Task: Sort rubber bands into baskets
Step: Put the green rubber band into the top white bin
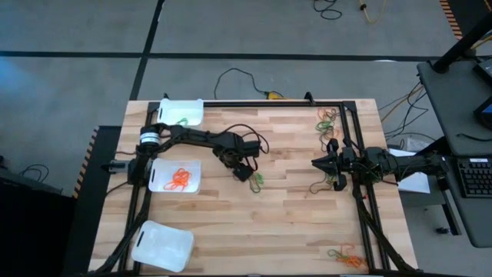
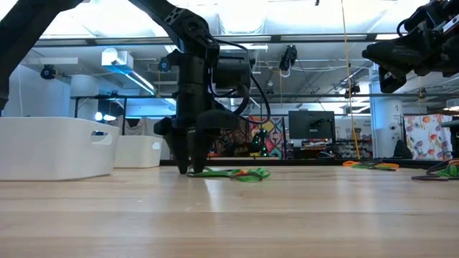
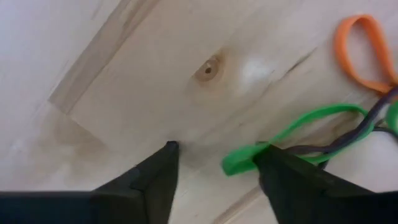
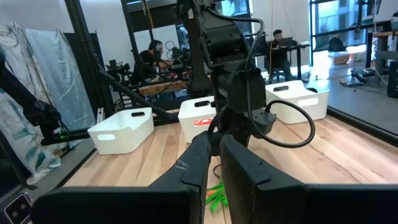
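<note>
My left gripper (image 1: 244, 174) points down at the middle of the wooden table, open, with its fingertips at the tabletop (image 2: 192, 170). Beside it lies a small tangle of rubber bands: a green band (image 3: 298, 127), an orange band (image 3: 360, 50) and a dark band (image 3: 367, 121). The green band's folded end (image 3: 239, 160) lies between the fingers, against one of them. Three white baskets stand at the left: the far one (image 1: 181, 111), the middle one (image 1: 157, 175) holding orange bands, and the near one (image 1: 161, 246). My right gripper (image 1: 315, 163) waits shut above the table's right side. My left gripper comes from above, pointing down. One fingertip (image 3: 270, 155) stands on or against the green band just behind its folded end (image 3: 239, 160); I cannot tell whether it presses it. The other fingertip (image 3: 169, 149) stands apart on bare wood. The band lies flat on the table.
More rubber bands lie in piles at the far right (image 1: 328, 119) and the near right (image 1: 344, 255). A black frame rail (image 1: 350, 146) runs along the table's right and far edges. Bare wood spreads between the baskets and the tangle.
</note>
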Controlling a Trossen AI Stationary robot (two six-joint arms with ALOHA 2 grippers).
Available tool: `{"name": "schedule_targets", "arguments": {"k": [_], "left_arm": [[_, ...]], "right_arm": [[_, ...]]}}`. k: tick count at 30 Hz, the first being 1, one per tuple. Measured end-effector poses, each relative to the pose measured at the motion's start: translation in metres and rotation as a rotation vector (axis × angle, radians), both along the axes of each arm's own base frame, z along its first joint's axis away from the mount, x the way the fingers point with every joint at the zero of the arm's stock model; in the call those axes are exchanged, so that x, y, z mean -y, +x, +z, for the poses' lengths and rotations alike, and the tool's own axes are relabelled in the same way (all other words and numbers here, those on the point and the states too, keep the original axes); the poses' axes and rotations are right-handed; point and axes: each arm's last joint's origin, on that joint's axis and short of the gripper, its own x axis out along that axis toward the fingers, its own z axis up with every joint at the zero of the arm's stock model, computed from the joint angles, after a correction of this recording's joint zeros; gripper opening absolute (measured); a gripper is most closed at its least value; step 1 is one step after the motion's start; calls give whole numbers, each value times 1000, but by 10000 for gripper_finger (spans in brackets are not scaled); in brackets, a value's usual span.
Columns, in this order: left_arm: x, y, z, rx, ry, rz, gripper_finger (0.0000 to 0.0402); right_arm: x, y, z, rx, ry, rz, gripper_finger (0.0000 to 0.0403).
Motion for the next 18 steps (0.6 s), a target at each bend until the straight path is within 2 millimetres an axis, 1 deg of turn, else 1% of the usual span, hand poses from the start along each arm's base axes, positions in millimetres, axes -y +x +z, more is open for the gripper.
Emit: {"name": "schedule_targets", "arguments": {"k": [7,10,12,15,18], "left_arm": [[1,2,0,23,5,-3,59],[1,3,0,28,8,-11,14],[1,3,1,27,12,-14,6],[0,1,7,24,31,-21,8],[-6,-6,22,28,42,-23,2]], "right_arm": [[0,0,0,-1,0,0,34],[0,0,0,0,0,0,34],[0,0,0,0,0,0,34],[0,0,0,0,0,0,34],[0,0,0,0,0,0,34]]}}
